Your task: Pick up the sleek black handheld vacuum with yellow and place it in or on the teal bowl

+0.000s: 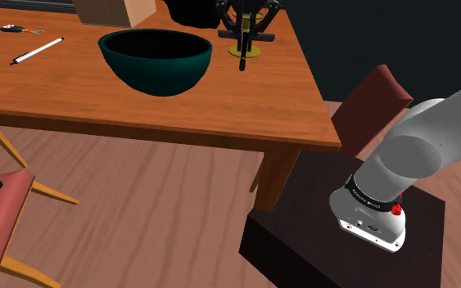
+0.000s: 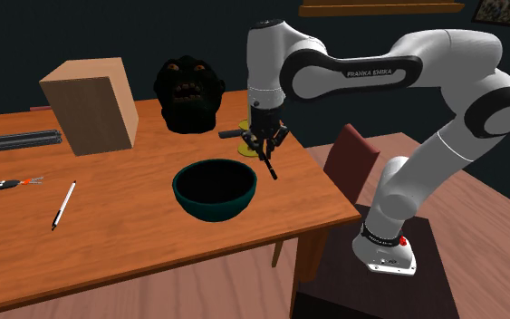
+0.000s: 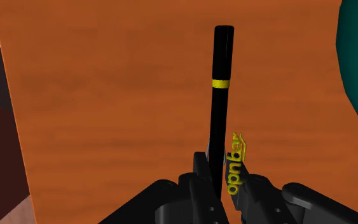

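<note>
Fingers (image 3: 201,181) narrowly parted, clamped on black vacuum (image 3: 220,102); teal bowl (image 1: 156,72) near.

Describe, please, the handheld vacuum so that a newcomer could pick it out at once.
Start at the orange-brown wooden table and find the deep teal bowl on it. Just beside the bowl's rim, the arm's black hand clasps a slim black stick-shaped vacuum. Unlike the white pen across the table, it is black with a yellow ring.

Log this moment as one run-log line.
gripper: fingers shut on slim black handheld vacuum with yellow band | vacuum: hanging beside round teal bowl, not in it | next: likely move over bowl
</note>
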Robot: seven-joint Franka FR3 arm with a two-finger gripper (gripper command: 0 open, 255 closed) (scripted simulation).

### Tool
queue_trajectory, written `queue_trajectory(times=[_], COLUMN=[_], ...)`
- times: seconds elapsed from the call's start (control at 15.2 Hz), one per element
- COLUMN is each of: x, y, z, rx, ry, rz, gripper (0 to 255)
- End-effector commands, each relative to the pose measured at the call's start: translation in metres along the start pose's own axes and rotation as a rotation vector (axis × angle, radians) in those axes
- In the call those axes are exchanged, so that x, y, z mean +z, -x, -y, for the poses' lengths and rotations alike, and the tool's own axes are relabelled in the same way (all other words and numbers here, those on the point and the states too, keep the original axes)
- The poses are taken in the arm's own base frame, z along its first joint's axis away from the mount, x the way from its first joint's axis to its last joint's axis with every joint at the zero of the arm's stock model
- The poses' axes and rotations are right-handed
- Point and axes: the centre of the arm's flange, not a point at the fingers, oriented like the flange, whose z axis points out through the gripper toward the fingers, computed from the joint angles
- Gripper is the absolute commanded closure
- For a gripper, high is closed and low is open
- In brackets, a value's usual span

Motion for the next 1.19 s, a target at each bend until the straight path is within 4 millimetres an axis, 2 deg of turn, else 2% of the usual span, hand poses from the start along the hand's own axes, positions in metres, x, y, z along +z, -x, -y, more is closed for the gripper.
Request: queue_trajectory(times=[0.0, 1.12], x=[-0.011, -0.101], y=[-0.001, -0.006], z=[0.000, -0.003], rx=[0.000, 0.000], ry=[0.000, 0.000], rz=[0.000, 0.000], gripper=[255, 255])
